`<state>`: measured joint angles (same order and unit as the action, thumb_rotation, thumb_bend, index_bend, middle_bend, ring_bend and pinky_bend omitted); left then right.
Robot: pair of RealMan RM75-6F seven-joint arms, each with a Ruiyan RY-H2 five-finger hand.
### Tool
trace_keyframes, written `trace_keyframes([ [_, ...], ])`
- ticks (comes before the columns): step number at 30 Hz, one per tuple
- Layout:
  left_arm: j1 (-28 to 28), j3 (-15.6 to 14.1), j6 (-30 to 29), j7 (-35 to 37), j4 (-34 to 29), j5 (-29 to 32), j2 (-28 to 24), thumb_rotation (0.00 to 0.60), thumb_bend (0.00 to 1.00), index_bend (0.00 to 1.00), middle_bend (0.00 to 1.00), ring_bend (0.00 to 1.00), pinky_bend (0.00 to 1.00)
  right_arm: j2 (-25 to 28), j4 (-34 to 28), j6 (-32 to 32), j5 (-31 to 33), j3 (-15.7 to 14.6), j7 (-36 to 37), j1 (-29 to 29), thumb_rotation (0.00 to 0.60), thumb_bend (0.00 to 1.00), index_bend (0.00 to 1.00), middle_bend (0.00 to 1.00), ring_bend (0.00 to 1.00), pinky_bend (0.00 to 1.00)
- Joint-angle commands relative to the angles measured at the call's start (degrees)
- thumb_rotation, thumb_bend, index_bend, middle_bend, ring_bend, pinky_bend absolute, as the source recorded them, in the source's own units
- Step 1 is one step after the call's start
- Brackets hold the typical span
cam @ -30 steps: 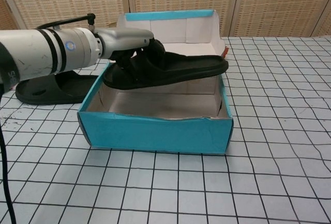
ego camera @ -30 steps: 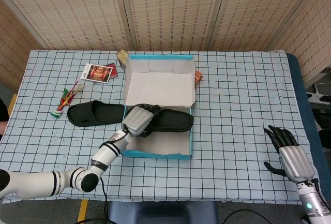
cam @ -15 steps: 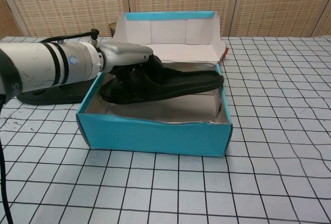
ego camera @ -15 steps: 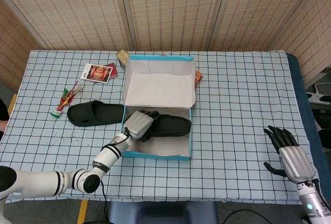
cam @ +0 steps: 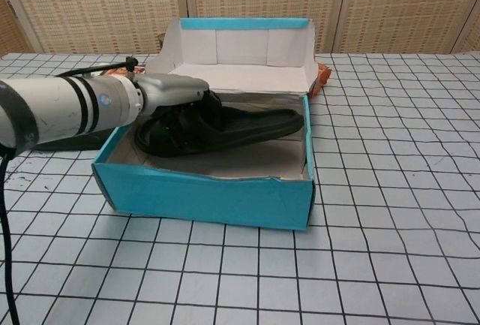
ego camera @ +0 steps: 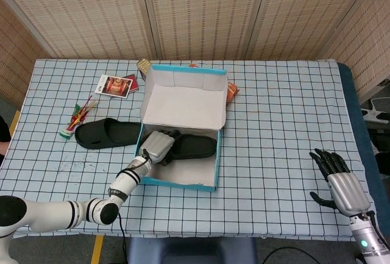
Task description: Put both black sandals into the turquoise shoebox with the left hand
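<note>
One sandal, left hand gripping, has sunk seemingly into shoebox.

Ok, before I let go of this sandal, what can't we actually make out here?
- Left hand fingers, both views: hidden behind the held sandal.
- Whether it rests on the shoebox floor, chest view: front wall blocks the sole.
- Second sandal, chest view: hidden by the arm.
- Cards left of the box's lid, head view: too small.

Matt black rubbery sandal in a turquoise cardboard shoebox (plain white inside), checked cloth table cover.
</note>
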<state>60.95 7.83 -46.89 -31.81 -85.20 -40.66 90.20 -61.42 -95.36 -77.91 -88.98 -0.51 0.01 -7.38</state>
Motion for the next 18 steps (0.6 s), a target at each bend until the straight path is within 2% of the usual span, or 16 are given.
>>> trace_keyframes([
  [1,-0.05,-0.58,0.59,0.36,0.96,0.34,0.63,0.600,0.53,0.39,0.48,0.53,0.43,-0.07,0.00,0.38,0.03,-0.09,-0.14,-0.17,0.600,0.13,0.00,0.00,0.00,0.00],
  [14,0.44,-2.21,2.78,1.25,5.11,-0.09,3.87,0.600,0.52,0.37,0.48,0.53,0.43,-0.01,-0.23,0.36,0.20,-0.11,-0.43,-0.16,0.600,0.13,0.00,0.00,0.00,0.00],
  [16,0.28,-2.16,2.76,1.90,5.27,-1.13,4.05,0.600,0.51,0.31,0.41,0.45,0.41,0.00,-0.24,0.33,0.21,-0.10,-0.36,-0.15,0.600,0.13,0.00,0.00,0.00,0.00],
  [18,-0.21,-1.84,2.25,3.20,4.87,-2.95,3.86,0.600,0.49,0.13,0.21,0.27,0.37,0.04,-0.24,0.14,0.24,-0.04,-0.24,-0.09,0.600,0.13,0.00,0.00,0.00,0.00],
])
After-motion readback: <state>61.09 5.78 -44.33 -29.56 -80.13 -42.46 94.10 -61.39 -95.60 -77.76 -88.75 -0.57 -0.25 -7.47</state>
